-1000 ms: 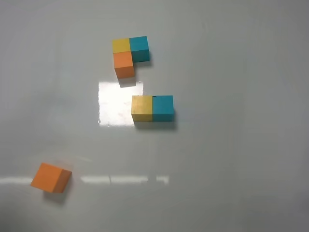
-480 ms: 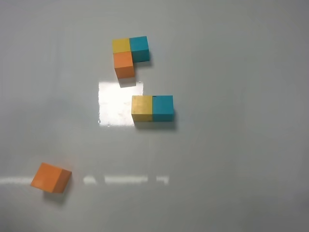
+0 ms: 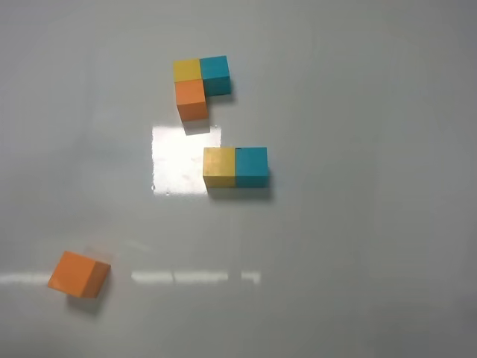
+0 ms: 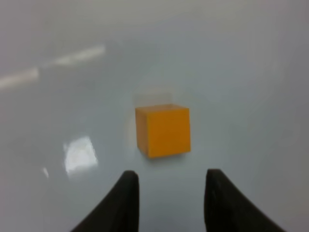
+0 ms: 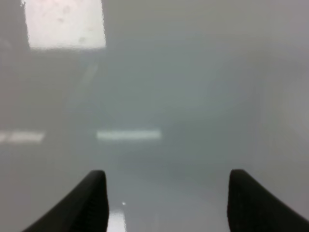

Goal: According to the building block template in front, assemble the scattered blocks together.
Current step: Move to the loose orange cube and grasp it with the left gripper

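Glossy pale grey table (image 3: 358, 246), viewed from above, carrying four items, with a bright square reflection lying between the upper two. At the top of the high view lies the building block template (image 3: 192, 83), an L with yellow at the corner, teal to its right and orange below it. Nearer the centre a yellow cube (image 3: 219, 165) and a teal cube (image 3: 251, 165) stand side by side with faces touching, yellow on the left, while an orange cube (image 3: 78, 274) sits alone at lower left, well apart and turned askew to the others.
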Robot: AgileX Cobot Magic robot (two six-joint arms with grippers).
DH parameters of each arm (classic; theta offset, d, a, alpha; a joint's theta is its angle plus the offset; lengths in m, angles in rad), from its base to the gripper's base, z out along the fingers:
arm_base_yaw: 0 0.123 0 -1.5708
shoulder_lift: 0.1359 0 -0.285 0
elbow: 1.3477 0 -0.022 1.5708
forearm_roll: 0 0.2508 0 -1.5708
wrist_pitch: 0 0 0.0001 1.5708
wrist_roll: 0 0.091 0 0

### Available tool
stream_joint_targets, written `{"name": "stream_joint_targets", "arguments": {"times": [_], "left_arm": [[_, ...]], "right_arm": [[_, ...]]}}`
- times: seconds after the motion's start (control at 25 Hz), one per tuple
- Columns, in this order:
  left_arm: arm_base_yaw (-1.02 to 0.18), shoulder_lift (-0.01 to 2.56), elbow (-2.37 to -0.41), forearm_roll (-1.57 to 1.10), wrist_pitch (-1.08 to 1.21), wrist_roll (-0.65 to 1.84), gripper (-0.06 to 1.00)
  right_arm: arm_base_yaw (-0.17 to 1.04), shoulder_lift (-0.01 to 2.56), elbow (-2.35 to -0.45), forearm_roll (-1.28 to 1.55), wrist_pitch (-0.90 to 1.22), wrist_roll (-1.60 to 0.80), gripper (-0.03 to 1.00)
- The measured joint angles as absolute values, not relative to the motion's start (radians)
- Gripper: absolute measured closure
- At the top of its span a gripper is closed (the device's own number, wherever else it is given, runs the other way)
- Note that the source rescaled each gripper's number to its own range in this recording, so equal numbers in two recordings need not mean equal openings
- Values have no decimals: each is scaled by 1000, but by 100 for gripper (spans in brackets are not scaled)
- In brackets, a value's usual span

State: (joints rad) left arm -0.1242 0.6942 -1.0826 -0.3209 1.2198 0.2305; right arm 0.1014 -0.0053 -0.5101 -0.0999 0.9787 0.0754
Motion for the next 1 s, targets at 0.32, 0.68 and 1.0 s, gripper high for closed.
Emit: {"name": "stream_joint_targets", "arguments": {"times": [0.32,0.68,1.0], "left_arm": [[-124,694,-1083,-333,1220,110,94],[-124,666,-1051,-307,1220,-32,75],[-174,638,-976,-240,1225,36,56]], "right_arm": [[101,-5,-510,-100,979,75,58],[101,-5,-510,-100,979,75,58],[101,-5,-510,-100,979,75,58]]}}
